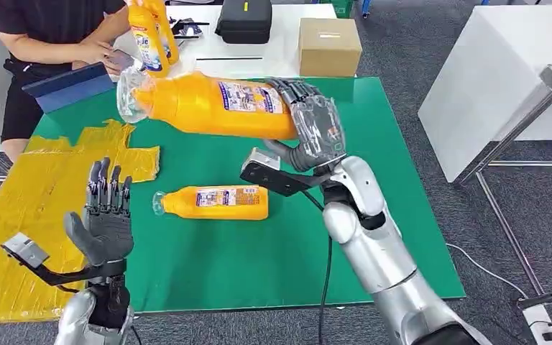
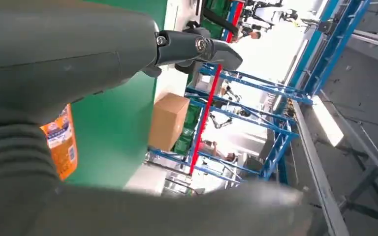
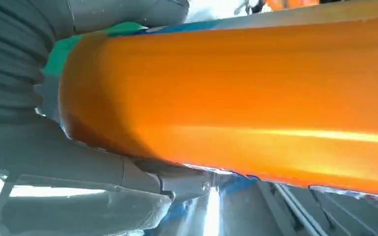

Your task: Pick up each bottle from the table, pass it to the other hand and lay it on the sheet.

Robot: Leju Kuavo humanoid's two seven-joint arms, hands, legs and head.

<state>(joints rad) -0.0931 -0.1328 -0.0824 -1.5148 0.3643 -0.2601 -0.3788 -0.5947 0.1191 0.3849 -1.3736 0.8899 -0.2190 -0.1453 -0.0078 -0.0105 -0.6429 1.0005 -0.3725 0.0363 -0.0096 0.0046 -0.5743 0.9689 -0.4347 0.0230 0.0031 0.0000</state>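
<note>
Head view: R hand [image 1: 315,129] grips bottle [image 1: 208,106].

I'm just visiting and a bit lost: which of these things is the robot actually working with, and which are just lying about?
Part of the job:
held orange bottle in the right hand
left hand, raised and free
orange bottle on the table
yellow sheet

Just lying about:
cardboard box
black case
person's two bottles

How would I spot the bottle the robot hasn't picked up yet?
Find the green table and look to its middle. An orange bottle lies there on its side, cap toward the yellow sheet. Unlike the one held up in the right hand, nothing touches it; the left hand is open.
</note>
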